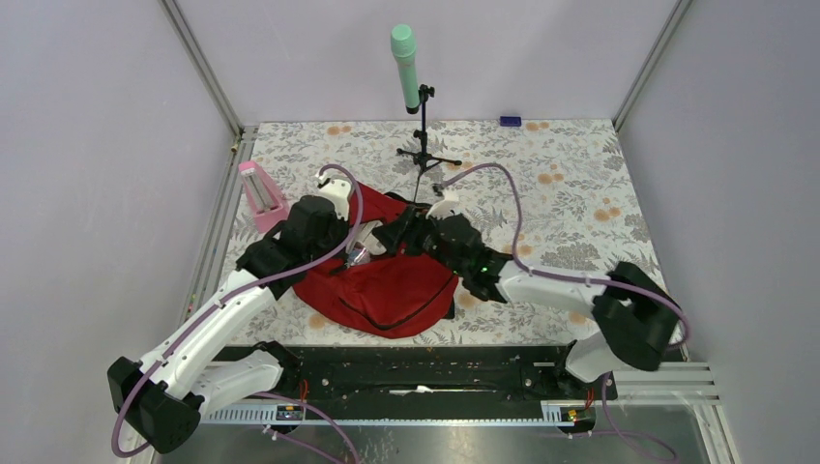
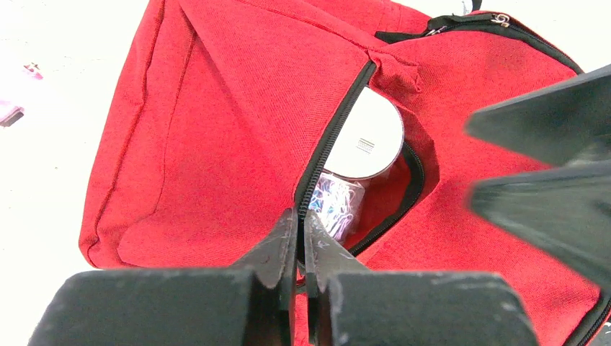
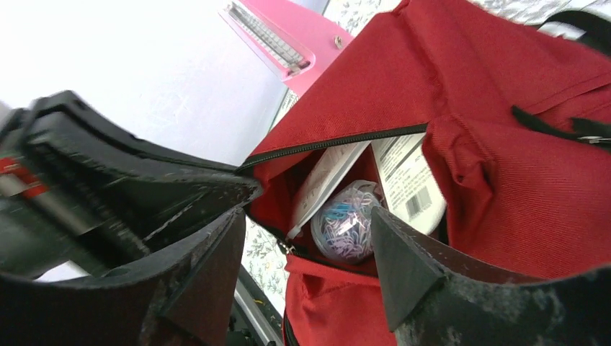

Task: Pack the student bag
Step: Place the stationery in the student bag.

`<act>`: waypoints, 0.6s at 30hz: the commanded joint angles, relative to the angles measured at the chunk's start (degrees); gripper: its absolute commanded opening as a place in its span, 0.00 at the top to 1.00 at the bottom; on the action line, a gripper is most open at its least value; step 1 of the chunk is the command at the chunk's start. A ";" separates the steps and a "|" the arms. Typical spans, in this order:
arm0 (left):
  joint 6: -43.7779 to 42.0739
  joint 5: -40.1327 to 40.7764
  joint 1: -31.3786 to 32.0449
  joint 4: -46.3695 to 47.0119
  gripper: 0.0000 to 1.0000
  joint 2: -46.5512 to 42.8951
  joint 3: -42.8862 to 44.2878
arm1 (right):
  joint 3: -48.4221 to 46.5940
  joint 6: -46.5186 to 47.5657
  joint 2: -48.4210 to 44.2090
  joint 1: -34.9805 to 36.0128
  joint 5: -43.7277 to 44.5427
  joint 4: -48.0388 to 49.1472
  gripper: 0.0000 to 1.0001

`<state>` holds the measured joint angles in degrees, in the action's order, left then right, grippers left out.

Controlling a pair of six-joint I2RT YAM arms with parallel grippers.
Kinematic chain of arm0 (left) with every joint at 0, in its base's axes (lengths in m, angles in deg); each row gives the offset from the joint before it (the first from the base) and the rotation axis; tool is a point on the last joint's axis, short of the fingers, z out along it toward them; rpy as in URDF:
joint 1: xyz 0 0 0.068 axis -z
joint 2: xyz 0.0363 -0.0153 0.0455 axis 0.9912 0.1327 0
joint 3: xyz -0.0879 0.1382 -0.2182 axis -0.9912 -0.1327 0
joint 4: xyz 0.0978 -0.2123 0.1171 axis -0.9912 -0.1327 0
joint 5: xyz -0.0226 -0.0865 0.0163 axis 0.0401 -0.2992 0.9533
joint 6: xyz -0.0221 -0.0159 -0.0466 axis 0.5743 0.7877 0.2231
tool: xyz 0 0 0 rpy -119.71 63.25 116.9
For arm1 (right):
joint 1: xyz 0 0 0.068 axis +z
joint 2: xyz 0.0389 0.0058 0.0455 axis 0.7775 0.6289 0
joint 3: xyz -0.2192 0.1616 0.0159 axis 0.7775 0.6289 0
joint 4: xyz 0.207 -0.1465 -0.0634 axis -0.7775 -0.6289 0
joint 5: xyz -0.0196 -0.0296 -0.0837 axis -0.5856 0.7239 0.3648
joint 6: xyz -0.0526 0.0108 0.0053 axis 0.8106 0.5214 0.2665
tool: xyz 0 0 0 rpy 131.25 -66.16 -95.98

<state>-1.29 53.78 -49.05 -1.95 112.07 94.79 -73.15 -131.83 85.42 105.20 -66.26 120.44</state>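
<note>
The red student bag (image 1: 396,285) lies on the floral table between both arms, its pocket unzipped. My left gripper (image 2: 302,232) is shut on the black zipper edge of that opening (image 2: 328,155), holding it up. Inside the pocket I see a clear tub of coloured paper clips (image 3: 346,225), a white round lid (image 2: 364,143) and a white pack with a barcode (image 3: 412,186). My right gripper (image 3: 306,268) hovers open just in front of the opening with nothing between its fingers (image 3: 405,265). From the left wrist its dark fingers (image 2: 547,169) loom at the right.
A pink box (image 1: 259,193) stands left of the bag, close to the left arm. Behind the bag stands a black tripod (image 1: 425,155) carrying a green microphone (image 1: 405,63). A small blue object (image 1: 510,121) lies at the far edge. Metal frame rails border the table.
</note>
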 commanded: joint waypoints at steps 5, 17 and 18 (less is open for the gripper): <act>-1.82 -0.19 -0.97 2.62 1.00 -0.09 2.86 | 6.76 4.90 -17.16 -9.86 -4.98 -19.40 0.27; -6.82 -7.79 -0.50 0.78 0.15 -0.05 4.91 | 18.72 4.11 -30.95 -17.63 -10.60 -33.44 0.19; -7.28 -8.94 0.28 0.99 0.14 -0.65 4.92 | 19.02 3.37 -30.69 -17.61 -11.78 -32.96 0.20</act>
<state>-5.84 50.17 -49.75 -2.39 112.86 96.37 -55.71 -126.49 55.63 88.11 -72.64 88.35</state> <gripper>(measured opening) 0.833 0.813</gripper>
